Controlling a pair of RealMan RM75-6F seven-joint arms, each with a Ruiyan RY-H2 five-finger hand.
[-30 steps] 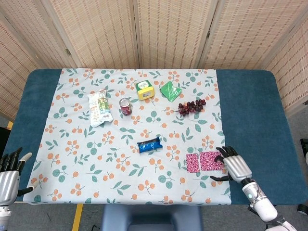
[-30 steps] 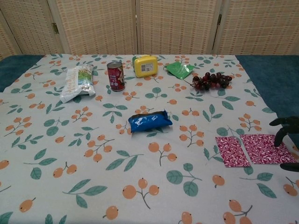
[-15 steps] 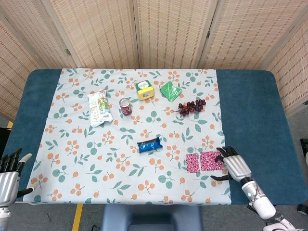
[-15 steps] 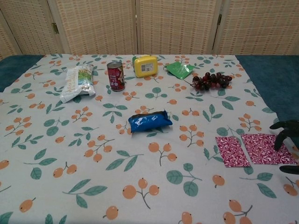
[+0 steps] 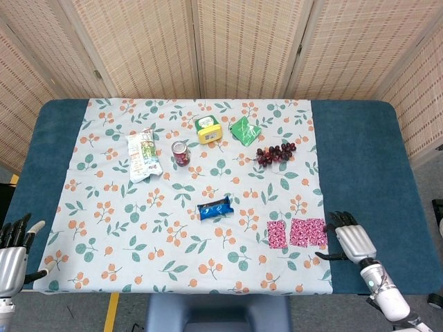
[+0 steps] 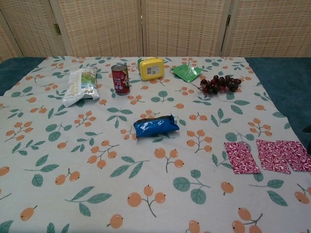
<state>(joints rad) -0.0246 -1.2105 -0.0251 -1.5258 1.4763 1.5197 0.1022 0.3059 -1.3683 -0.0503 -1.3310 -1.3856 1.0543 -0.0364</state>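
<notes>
My right hand [image 5: 353, 239] lies on the blue table cover near the front right. Its fingers are apart and it holds nothing. Just left of it, three pink patterned sachets [image 5: 298, 233] [image 6: 271, 156] lie in a row on the floral cloth; the nearest one is close to the fingertips. My left hand [image 5: 12, 252] hangs off the front left corner of the table, empty, with its fingers spread. The chest view shows neither hand clearly.
A blue packet [image 5: 215, 208] [image 6: 155, 125] lies mid-cloth. Further back are a white snack bag [image 5: 143, 155], a red can [image 5: 181, 153], a yellow box [image 5: 209, 129], a green pouch [image 5: 245, 129] and dark grapes [image 5: 275, 153]. Bamboo screens stand behind the table.
My right hand has drawn back to the right, off the pink sachets and out of the chest view. A third sachet now shows at the right. The left hand has not moved.
</notes>
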